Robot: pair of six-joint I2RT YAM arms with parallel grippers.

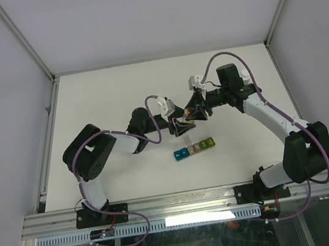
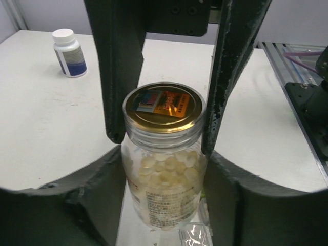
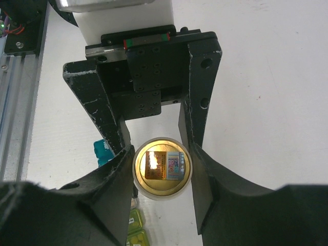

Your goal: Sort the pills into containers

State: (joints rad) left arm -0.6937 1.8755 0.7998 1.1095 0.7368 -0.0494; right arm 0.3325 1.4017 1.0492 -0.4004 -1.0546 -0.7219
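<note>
The white tabletop [image 1: 110, 94] carries little near the work, so anything dropped would roll freely across it. Both arms are brought together over its middle.

The left claw [image 2: 164, 156] is opening around the body of a clear glass pill jar [image 2: 166, 207]. The right claw [image 3: 163, 173] is set at a middling width, with its fingers pressed against either side of the jar's gold screw lid [image 2: 164, 105]. The lid is judged to be still seated, and handing the jar over to the right claw appears to be the step in hand.

The main hazard is judged to be smooth glass turning inside the left claw when the lid is twisted. The lid would then stay on while the grip was worked loose. Should the jar be let slip, it would land on or just beside the six-cell pill organiser strip [image 1: 194, 148]. This strip lies on the tabletop close by the jar, and its teal cells show off to one side of the claws.

A white-capped bottle [image 2: 68, 52] stands well apart and is not threatened.

The pale round pills [image 2: 161, 174] are all still inside the jar, which is filled to its shoulder. A sudden release of the lid, or any tilt afterwards, could send many out at once, and cells this small would be overrun and the pills scattered.
</note>
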